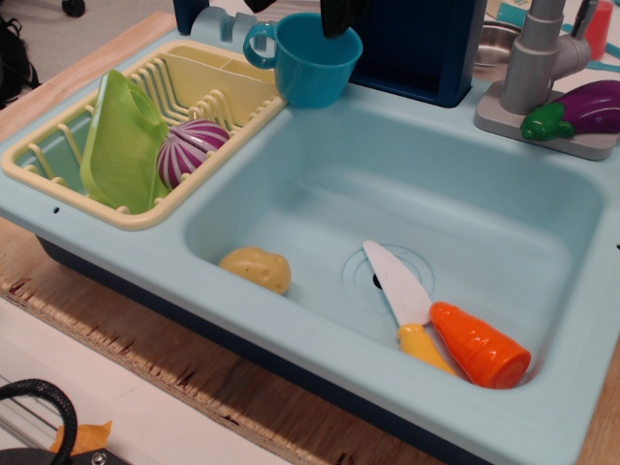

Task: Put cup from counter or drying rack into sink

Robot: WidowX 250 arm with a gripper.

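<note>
Your gripper [341,17] shows only at the top centre of the frame, as dark fingers reaching straight down from above. The arm behind it is cut off, and you cannot tell how wide the jaws stand.

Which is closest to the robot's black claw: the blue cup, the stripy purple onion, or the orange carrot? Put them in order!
From the gripper:
1. Cup: the claw dips into it, back counter edge.
2. Onion: left, in the drying rack.
3. Carrot: front right, in the sink.

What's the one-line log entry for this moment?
gripper: reaching into cup, jaw state unclear | cup: upright by drying rack corner | sink: knife, carrot, potato inside | task: cup not in sink
</note>
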